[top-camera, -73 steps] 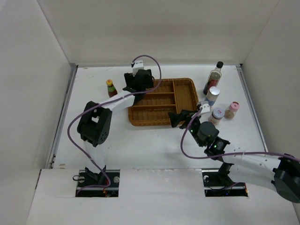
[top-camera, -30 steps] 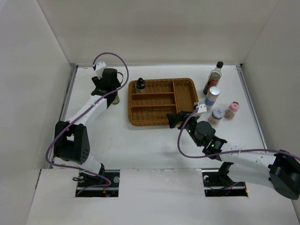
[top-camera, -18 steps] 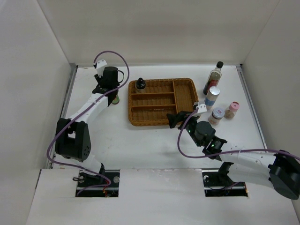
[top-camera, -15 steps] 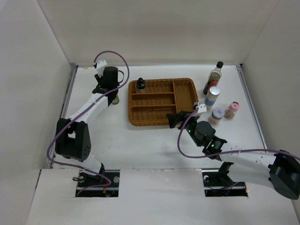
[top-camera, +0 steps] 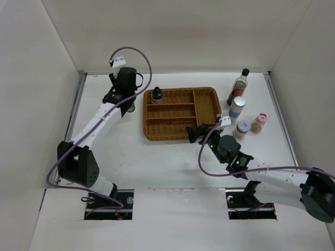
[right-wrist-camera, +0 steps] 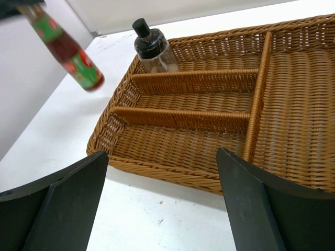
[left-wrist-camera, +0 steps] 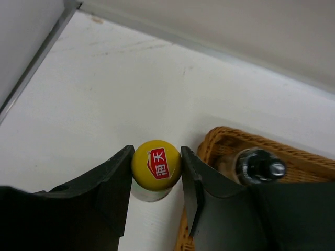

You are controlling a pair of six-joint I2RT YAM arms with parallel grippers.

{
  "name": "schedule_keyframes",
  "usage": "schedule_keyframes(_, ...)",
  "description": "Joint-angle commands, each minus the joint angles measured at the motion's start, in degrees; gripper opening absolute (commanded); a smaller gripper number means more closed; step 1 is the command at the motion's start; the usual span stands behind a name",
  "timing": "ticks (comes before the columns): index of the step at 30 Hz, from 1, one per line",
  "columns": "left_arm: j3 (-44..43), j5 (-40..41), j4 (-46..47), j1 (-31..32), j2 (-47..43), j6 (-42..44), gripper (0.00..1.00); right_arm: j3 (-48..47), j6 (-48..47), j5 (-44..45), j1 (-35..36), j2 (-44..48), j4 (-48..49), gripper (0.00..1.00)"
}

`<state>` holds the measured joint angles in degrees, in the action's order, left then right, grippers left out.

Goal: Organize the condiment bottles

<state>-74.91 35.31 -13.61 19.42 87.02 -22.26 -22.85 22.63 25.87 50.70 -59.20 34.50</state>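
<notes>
In the top view the left arm rises from its base at the lower left, folds at a dark elbow near the left wall, and stretches its white forearm diagonally toward the upper left of the bench [top-camera: 157,162], with the wrist bent down. The left pincer [left-wrist-camera: 156,167] is closed narrow on the yellow-capped red-green bottle [left-wrist-camera: 156,166]. The two dark fingers [left-wrist-camera: 121,175] press against opposite sides of its yellow cap, just to the left of the brown wicker tray [top-camera: 180,137]. From the right wrist view this bottle leans at the upper left, its cap hidden by the dark pincer above; its base is clear of the bench. The right arm lies low across the lower right of the top view, its forearm angled up and to the left. The right pincer [top-camera: 198,132] hovers at the tray's near rim with its jaws spread wide and nothing between them. The squat black-capped bottle [top-camera: 156,94] stands in the tray's upper left compartment. To the right of the tray, on the bench, stand the tall dark-sauce glass bottle [top-camera: 239,86], the blue-white cylinder [top-camera: 237,107], the white-lidded jar [top-camera: 243,128] and the pink-lidded shaker [top-camera: 259,122].
</notes>
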Motion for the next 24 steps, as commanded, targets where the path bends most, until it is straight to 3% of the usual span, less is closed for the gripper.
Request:
schedule_keyframes(1, -11.5, 2.7, 7.6, 3.3, -5.6, 4.0, 0.16, -1.5, 0.0, -0.3, 0.1, 1.2, 2.9, 0.91)
schedule_keyframes(15, -44.4, 2.7, 4.6, 15.5, 14.8, 9.9, 0.16, 1.2, 0.7, 4.2, -0.4, 6.1, 4.5, 0.88)
schedule_keyframes(18, -47.6, 2.0, 5.1, 17.5, 18.9, 9.8, 0.16, 2.9, 0.8, 8.6, -1.6, 9.5, 4.7, 0.75)
schedule_keyframes(22, -50.8, 0.4, 6.0, 19.3, 23.8, 9.2, 0.16, 4.7, 2.0, 12.4, -3.2, 15.1, 2.6, 0.46)
schedule_keyframes(24, -51.9, -0.4, 6.4, 20.0, 26.1, 8.8, 0.16, 5.0, 2.7, 13.2, -3.7, 16.9, 1.5, 0.41)
